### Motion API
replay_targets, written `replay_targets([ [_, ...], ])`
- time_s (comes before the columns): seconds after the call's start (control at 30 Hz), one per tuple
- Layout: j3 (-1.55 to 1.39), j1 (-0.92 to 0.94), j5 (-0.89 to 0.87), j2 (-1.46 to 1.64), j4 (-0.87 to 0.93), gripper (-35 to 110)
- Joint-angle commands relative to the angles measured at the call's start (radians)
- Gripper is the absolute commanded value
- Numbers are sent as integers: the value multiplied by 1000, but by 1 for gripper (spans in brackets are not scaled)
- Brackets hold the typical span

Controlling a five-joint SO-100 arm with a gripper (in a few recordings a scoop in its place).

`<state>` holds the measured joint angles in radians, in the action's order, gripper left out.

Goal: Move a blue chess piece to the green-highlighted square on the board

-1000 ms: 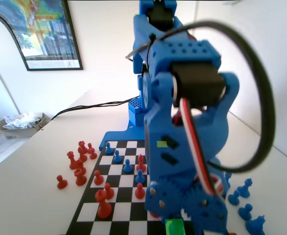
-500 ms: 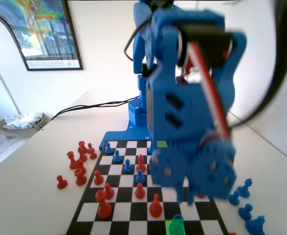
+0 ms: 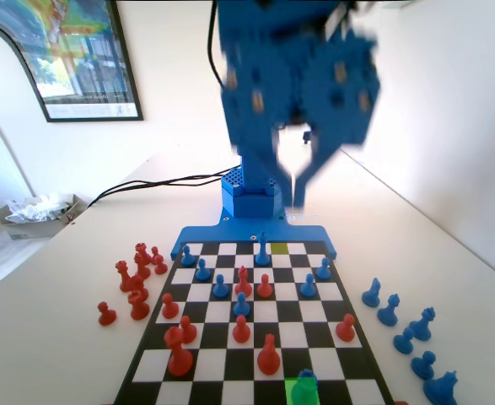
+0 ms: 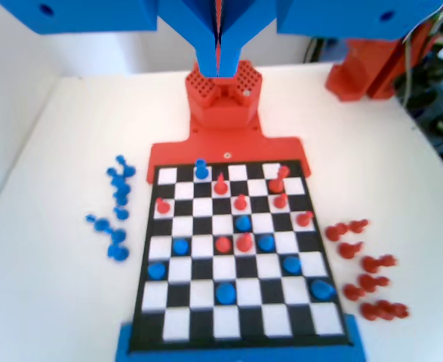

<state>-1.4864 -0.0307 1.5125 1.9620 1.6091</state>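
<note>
The blue chess piece (image 3: pixel 304 385) stands on the green-highlighted square (image 3: pixel 300 394) at the near edge of the board (image 3: pixel 150 365) in the fixed view. In the wrist view the same piece (image 4: pixel 201 167) stands in the board's (image 4: pixel 177 324) far row. My gripper (image 3: pixel 291 190) hangs blurred high above the far end of the board, well away from the piece. Seen from the wrist, the gripper (image 4: pixel 219 64) has its jaws closed to a thin slit with nothing between them.
Red and blue pieces are scattered over the board. Captured red pieces (image 3: pixel 136 283) lie on the table left of the board in the fixed view, and blue ones (image 3: pixel 409 331) lie to the right. A tall blue piece (image 3: pixel 264 248) stands beside a paler yellow-green square (image 3: pixel 279 250).
The arm has lifted up and drawn back from the near end of the board. The blue piece stays on the green square, and the whole board has come into sight.
</note>
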Motion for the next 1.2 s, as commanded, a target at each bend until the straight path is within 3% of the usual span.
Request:
replay_targets([
  [0.0, -52, -17, 60, 267, 69, 1],
  [0.33, -256, -15, 190, 597, 152, 1],
  [0.77, -670, 17, 255, 959, 9, 1],
  [1.17, -693, 35, 245, 1089, -37, 1],
])
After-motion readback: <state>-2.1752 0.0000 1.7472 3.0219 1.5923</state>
